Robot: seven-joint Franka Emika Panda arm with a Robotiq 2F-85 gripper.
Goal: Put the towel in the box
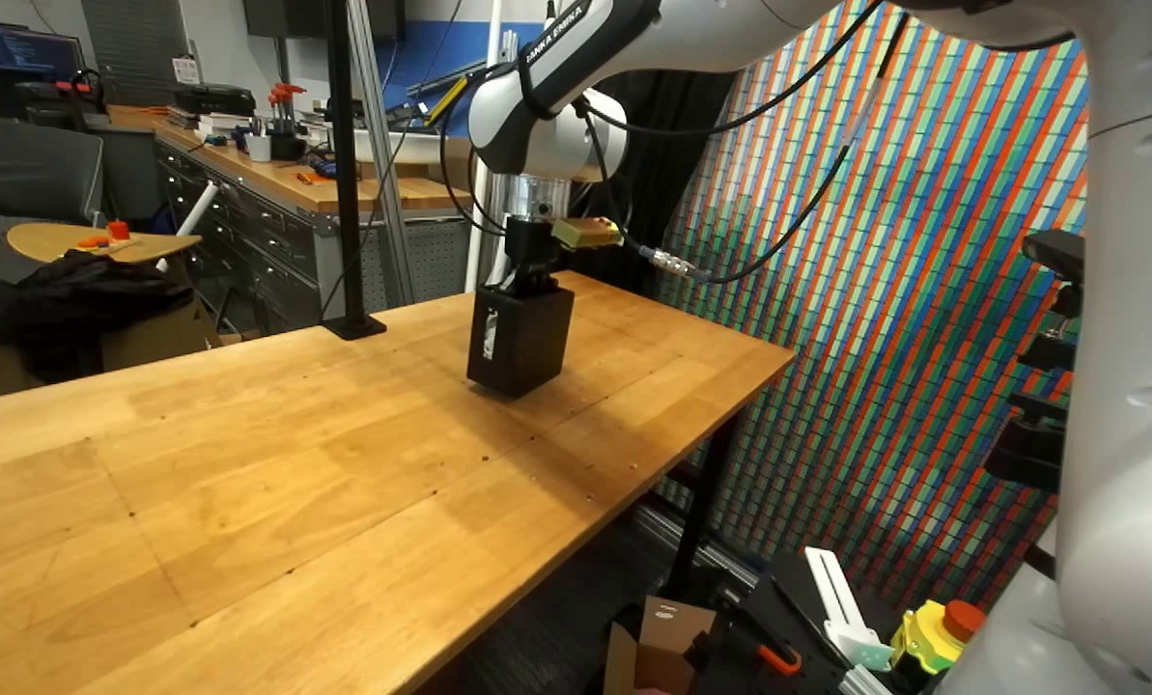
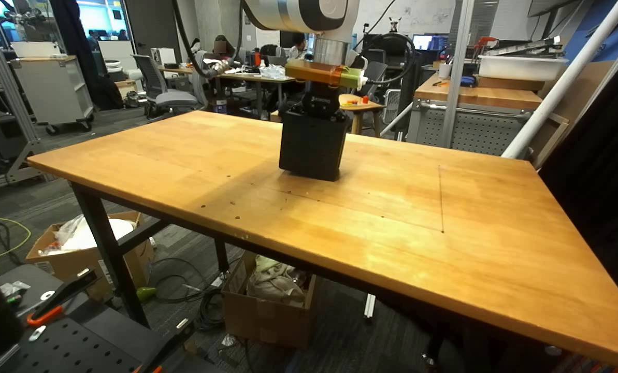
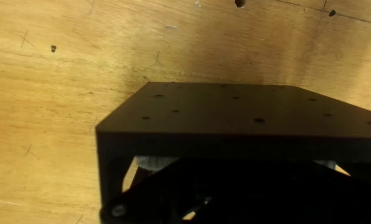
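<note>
In an exterior view, what looks like the whitish towel [image 1: 490, 334] shows inside the black box [image 1: 537, 338], below the Robotiq gripper [image 1: 532, 275]. In an exterior view, the Panda arm [image 2: 327, 11] ends pointing straight down over the box. In the wrist view, I cannot tell whether the jaws are clenched.

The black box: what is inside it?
What may be the towel shows pale inside the black box; the jaws reach in too. The box hides the rest and the jaws' tips.
</note>
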